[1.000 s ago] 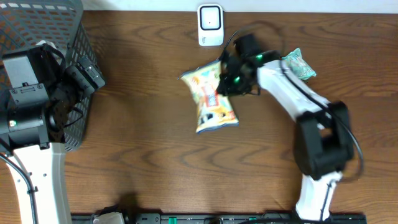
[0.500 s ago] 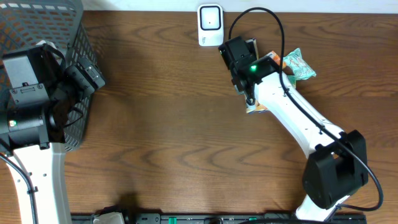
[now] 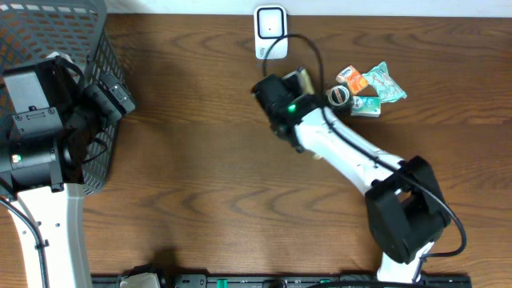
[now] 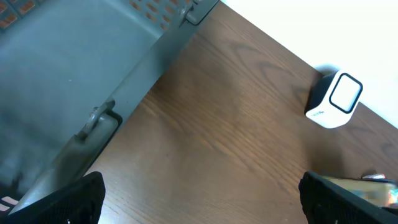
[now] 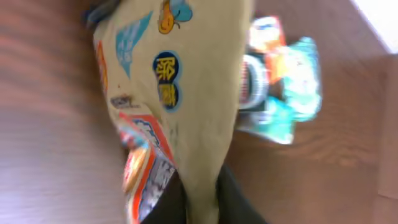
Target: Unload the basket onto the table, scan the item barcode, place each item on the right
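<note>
Wood-grain tabletop (image 3: 200,176), scanner (image 3: 270,32) at twelve o'clock; we judge the bag (image 5: 186,81) light, crinkly, slippery: right jaws pinch its edge, left jaws gape.

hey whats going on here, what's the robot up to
The right arm's fingers pinch a yellow bag, holding it close in front of the white barcode scanner. The left arm's fingers hang open and empty beside the grey basket. A few other packets lie right of the scanner.
</note>
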Tool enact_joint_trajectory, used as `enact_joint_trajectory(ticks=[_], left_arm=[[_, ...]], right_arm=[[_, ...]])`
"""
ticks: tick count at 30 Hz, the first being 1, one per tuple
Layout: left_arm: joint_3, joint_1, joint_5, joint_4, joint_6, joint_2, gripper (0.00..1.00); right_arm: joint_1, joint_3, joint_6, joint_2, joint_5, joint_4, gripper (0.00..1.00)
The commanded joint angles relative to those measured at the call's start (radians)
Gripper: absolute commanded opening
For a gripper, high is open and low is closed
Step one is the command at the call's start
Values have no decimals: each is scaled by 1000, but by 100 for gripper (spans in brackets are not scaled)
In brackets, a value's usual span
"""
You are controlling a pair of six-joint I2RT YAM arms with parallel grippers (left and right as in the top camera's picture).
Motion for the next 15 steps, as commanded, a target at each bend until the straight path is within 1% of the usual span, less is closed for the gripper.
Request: enact_joint_trajectory(ticks=[1, 2, 3, 4, 5, 7, 9, 10, 11, 15], left_arm=[[1, 5, -10, -3, 13, 0, 98], [1, 5, -10, -3, 13, 0, 98], [1, 5, -10, -3, 13, 0, 98], [1, 5, -10, -3, 13, 0, 98], [1, 5, -10, -3, 13, 0, 98], [1, 5, -10, -3, 13, 0, 98], [1, 5, -10, -3, 13, 0, 98], [1, 5, -10, -3, 13, 0, 98], [1, 5, -10, -3, 13, 0, 98], [1, 5, -10, -3, 13, 0, 98]], right_arm=[[70, 2, -6, 6, -173, 4, 30], [84, 3, -6, 6, -222, 6, 40], [98, 9, -6, 6, -271, 6, 46], [116, 24, -6, 5, -344, 5, 55], [119, 31, -6, 4, -362, 2, 55], [130, 72, -3, 1, -415, -14, 50], [131, 121, -3, 1, -431, -44, 52], [128, 162, -3, 1, -433, -70, 58], [124, 184, -2, 1, -433, -85, 62], [85, 246, 26, 1, -425, -138, 73]])
